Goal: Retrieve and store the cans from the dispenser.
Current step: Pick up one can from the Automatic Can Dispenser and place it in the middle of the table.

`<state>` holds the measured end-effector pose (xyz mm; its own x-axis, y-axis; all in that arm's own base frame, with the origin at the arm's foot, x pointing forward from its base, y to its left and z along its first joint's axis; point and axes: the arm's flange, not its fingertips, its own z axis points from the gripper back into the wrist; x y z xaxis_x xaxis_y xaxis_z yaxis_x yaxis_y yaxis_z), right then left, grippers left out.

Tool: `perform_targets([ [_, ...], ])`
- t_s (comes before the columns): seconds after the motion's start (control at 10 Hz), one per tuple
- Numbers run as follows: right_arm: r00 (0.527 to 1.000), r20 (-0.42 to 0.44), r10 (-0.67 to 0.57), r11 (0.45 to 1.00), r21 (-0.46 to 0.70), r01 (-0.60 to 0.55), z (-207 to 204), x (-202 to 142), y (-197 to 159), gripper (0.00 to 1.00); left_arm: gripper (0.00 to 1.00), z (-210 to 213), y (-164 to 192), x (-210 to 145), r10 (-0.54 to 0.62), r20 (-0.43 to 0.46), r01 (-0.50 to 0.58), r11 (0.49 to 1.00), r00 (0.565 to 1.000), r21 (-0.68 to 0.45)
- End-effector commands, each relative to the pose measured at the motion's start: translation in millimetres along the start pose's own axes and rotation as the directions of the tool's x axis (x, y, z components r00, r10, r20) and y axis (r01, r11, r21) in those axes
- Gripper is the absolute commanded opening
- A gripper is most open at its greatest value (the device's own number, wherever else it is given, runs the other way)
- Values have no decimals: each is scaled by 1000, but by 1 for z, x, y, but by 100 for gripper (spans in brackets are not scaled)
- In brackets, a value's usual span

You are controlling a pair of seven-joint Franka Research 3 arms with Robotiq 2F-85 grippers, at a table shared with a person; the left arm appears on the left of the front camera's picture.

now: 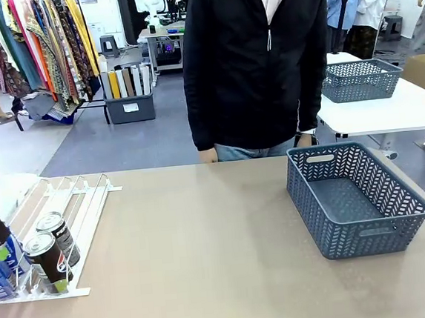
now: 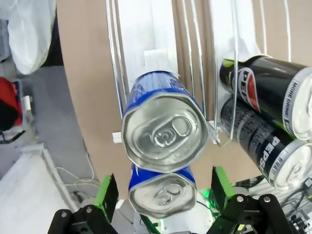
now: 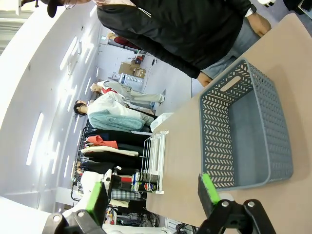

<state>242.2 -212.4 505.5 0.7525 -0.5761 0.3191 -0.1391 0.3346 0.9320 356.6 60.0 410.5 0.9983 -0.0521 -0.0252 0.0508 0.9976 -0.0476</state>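
We are poising our left gripper [image 2: 164, 191], jaws wide apart, astride the nearest blue can [image 2: 161, 201] at the sloped dispenser [image 1: 74, 197]'s low end, ready to clamp it, while our right gripper [image 3: 153, 192] is hovering open facing the grey lattice basket [image 1: 368, 236].

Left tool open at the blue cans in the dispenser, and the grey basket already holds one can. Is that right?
No. The basket is empty, as the front view shows. The rest stands: the left tool is open at the blue cans in the dispenser.
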Motion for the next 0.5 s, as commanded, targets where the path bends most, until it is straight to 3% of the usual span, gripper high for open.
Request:
perform_targets([
  [0.0,1000,18,18,999,26,-18,-2,3,2,100,100,-2,0,6,17,-11,-16,1000,1000,26],
  [0.3,1000,18,18,999,26,-18,-2,3,2,100,100,-2,1,6,19,-8,-19,999,1000,33],
  [0.4,1000,18,18,999,26,-18,-2,3,2,100,90,-3,1,6,21,1,-21,999,1000,38],
])
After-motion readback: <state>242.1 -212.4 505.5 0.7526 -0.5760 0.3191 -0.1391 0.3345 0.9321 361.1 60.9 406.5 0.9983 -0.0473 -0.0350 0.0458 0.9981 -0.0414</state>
